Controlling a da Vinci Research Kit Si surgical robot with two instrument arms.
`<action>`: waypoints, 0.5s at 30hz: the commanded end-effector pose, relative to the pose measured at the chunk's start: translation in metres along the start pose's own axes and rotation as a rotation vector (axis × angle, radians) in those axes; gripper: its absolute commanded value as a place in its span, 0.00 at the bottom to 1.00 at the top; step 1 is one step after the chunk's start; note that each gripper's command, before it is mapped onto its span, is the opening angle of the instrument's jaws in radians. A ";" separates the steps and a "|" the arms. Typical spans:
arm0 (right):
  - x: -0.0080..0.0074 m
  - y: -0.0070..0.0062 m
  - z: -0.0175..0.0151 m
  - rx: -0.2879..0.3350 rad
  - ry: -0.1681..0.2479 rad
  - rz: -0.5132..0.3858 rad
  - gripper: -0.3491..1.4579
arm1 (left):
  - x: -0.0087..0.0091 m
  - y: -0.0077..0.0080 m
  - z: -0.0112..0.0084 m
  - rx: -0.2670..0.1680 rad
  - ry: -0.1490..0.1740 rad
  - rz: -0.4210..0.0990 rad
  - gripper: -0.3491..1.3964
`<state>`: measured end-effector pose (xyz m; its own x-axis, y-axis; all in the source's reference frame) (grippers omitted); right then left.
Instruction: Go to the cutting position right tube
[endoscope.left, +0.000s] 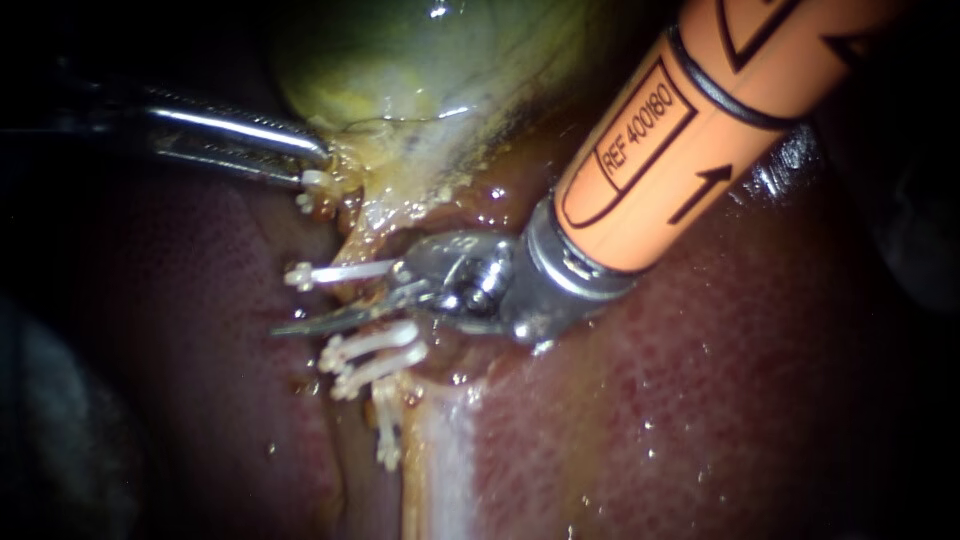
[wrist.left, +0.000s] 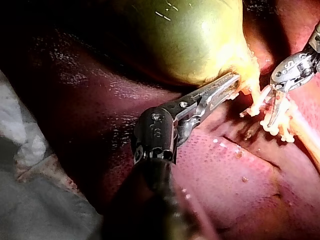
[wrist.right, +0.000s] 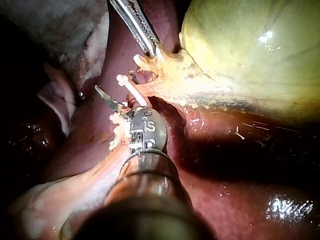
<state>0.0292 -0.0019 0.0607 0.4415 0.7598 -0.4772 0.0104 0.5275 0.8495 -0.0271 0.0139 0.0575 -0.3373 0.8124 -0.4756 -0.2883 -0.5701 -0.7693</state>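
Clips (endoscope.left: 370, 345) flank your right instrument (endoscope.left: 300, 325); bare liver (endoscope.left: 200, 380) lies past its tip. It crosses the tube (endoscope.left: 355, 250), open or closed you cannot tell. Your left instrument (endoscope.left: 305, 162) clamps gallbladder (endoscope.left: 400, 70) tissue.

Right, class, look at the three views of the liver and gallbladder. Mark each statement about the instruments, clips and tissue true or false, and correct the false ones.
1. The right instrument has an orange shaft. True.
2. No clips show anywhere. False: several white clips sit close by the right instrument's tip.
3. The left instrument grips the gallbladder at its narrow end. True.
4. The gallbladder is dark red. False: it is yellow-green; the liver is the dark red tissue.
5. The right instrument's tip rests on the gallbladder's rounded body. False: it lies away from the body, among the white clips.
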 end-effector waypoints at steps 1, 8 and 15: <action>0.0000 0.0000 0.0001 -0.002 0.001 0.006 0.88 | 0.0000 0.0000 0.0000 0.000 0.000 0.000 0.00; 0.0000 0.0000 0.0003 -0.001 0.003 0.005 0.88 | 0.0000 0.0000 0.0000 0.000 0.000 0.000 0.00; 0.0000 -0.0002 0.0012 -0.006 0.011 -0.042 0.89 | 0.0000 0.0000 0.0000 0.000 0.000 0.000 0.00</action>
<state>0.0305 -0.0026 0.0607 0.4321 0.7322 -0.5265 0.0347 0.5699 0.8210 -0.0272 0.0139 0.0575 -0.3372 0.8125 -0.4756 -0.2886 -0.5700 -0.7693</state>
